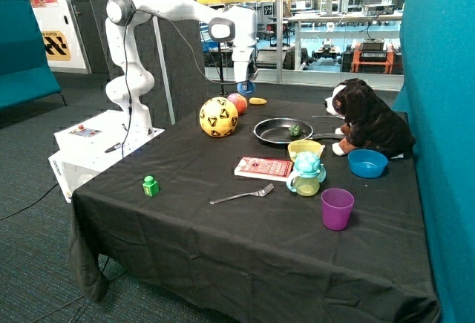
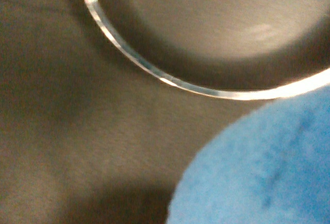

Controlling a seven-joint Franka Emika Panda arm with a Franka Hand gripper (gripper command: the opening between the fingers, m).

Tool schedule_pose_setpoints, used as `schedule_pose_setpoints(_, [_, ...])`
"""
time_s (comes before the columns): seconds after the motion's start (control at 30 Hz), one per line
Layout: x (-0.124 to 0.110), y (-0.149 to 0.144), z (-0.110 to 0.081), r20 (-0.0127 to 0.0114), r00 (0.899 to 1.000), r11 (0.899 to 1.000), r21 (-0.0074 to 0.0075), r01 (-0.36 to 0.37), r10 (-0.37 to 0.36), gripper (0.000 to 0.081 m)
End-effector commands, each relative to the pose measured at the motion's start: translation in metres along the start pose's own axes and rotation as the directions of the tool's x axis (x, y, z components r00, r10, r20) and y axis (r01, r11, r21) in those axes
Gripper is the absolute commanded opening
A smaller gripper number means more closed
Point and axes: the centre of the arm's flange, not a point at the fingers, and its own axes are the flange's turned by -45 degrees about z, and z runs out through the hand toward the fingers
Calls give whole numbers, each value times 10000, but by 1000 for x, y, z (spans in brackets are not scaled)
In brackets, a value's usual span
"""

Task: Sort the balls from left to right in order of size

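Up at the far side of the tabletop [image 1: 185, 211], the gripper [image 1: 246, 85] hangs in the air, closed around the small blue ball [image 1: 246, 87], which is lifted clear of the black cloth. In the wrist view the blue ball [image 2: 258, 167] fills one corner, with the bright rim of the frying pan [image 2: 170, 80] curving past it. Just below and left of the gripper sits the pink-orange ball [image 1: 237, 103], touching or nearly touching the large yellow ball [image 1: 219, 116] nearer and to its left. A flat yellow oval [image 1: 257, 101] lies right of the pink-orange ball. The frying pan [image 1: 282, 131] with a small green item [image 1: 295, 130] sits nearer, to the right.
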Motion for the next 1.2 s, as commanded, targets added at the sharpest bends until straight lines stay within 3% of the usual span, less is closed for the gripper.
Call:
schedule_pose_setpoints(0.0, [-18,48,-8,-4,9955,9955,-13,-943,943,0])
schedule_pose_setpoints(0.1, [-27,66,-5,-4,9913,9913,-13,-1318,1318,0])
schedule_pose_setpoints(0.3, [-49,103,3,-6,9674,9674,-13,-2531,2531,0])
schedule_pose_setpoints(0.37, [-58,116,6,-7,9456,9456,-12,-3254,3254,0])
schedule_pose_setpoints(0.43, [-63,124,9,-7,9348,9348,-12,-3552,3552,0])
schedule_pose_setpoints(0.47, [-67,128,10,-7,9221,9221,-12,-3870,3870,0])
schedule_pose_setpoints(0.77, [-87,157,15,-8,8825,8825,-11,-4703,4703,0])
schedule_pose_setpoints(0.83, [-91,164,15,-8,8814,8814,-11,-4723,4723,0])
schedule_pose_setpoints(0.87, [-95,168,16,-9,8645,8645,-11,-5026,5026,0])
schedule_pose_setpoints(1.13, [-121,187,30,-9,8458,8458,-10,-5335,5335,0])
schedule_pose_setpoints(1.17, [-124,188,33,-9,8480,8480,-10,-5300,5300,0])
